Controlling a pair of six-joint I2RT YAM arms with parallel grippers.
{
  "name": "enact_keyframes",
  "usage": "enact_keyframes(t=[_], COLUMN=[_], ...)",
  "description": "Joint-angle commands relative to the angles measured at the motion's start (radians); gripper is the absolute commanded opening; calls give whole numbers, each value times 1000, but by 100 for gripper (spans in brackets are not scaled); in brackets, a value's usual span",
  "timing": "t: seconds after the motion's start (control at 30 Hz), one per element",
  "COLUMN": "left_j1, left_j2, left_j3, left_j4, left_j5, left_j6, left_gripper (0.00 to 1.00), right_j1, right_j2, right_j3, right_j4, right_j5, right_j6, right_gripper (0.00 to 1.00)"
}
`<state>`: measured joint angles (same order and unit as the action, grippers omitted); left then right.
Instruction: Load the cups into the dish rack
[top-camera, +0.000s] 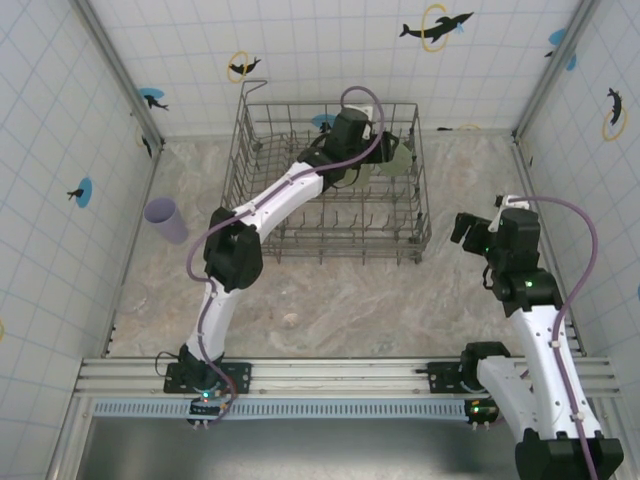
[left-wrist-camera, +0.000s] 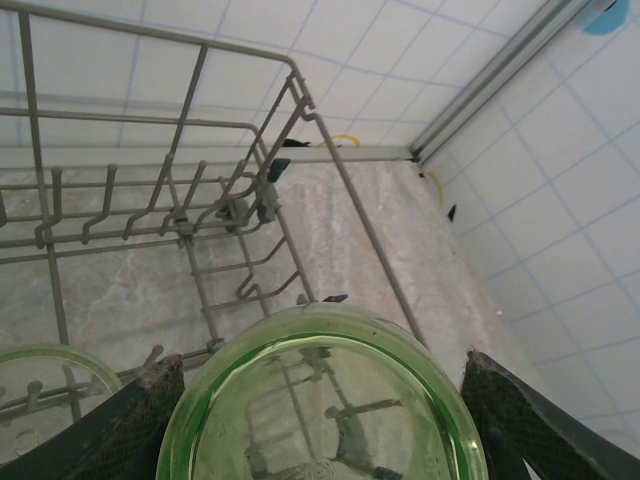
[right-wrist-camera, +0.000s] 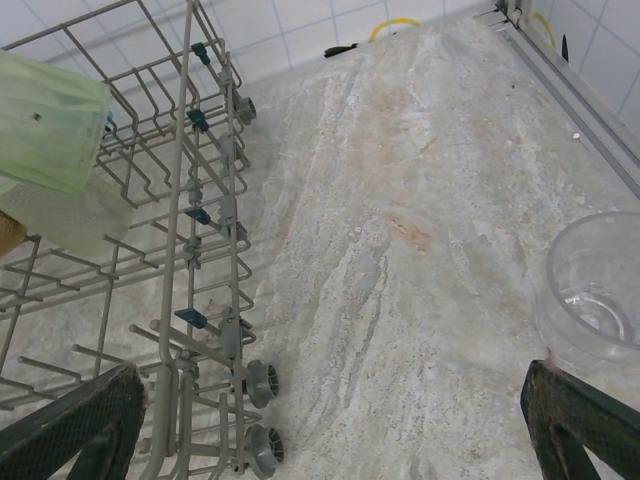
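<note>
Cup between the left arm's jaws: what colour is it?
The cup is pale translucent green, clearest in the left wrist view.

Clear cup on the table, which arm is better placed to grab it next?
Right. The right gripper is open with the clear cup just ahead; the left gripper holds a green cup over the dish rack.

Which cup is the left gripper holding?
The pale green cup in the left gripper, over the dish rack; the lavender cup stands on the table, outside it.
</note>
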<state>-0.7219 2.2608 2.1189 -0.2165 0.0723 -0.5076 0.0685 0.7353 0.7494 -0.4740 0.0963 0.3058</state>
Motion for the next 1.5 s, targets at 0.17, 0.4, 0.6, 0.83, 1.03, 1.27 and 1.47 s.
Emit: enact_keyframes(t=[0.17, 0.4, 0.6, 0.83, 1.03, 1.27, 1.47], left_j1=[-50, -63, -65, -65, -75, -82, -83], left_j2=[49, 79, 147, 173, 189, 203, 249], left_j3=[65, 70, 85, 92, 93, 93, 95], left_j4=[74, 116, 129, 163, 191, 235, 237], left_j5=[-233, -271, -294, -294, -303, -340, -357], left_j6=[174, 208, 213, 202, 214, 230, 288], left_gripper=[0, 0, 0, 0, 0, 0, 1], right_j1=[-10, -10, -10, -10, -11, -10, -11], right_j2=[-34, -44, -35, -34, -38, -28, -23], right_j3=[-32, -37, -34, -41, -48, -61, -77], right_j4=[67, 88, 107, 116, 124, 146, 155], right_j5=[-21, -28, -52, -53, -50, -66, -73], right_j6=[33, 52, 68, 72, 70, 72, 70], right_gripper=[100, 100, 100, 100, 100, 100, 100])
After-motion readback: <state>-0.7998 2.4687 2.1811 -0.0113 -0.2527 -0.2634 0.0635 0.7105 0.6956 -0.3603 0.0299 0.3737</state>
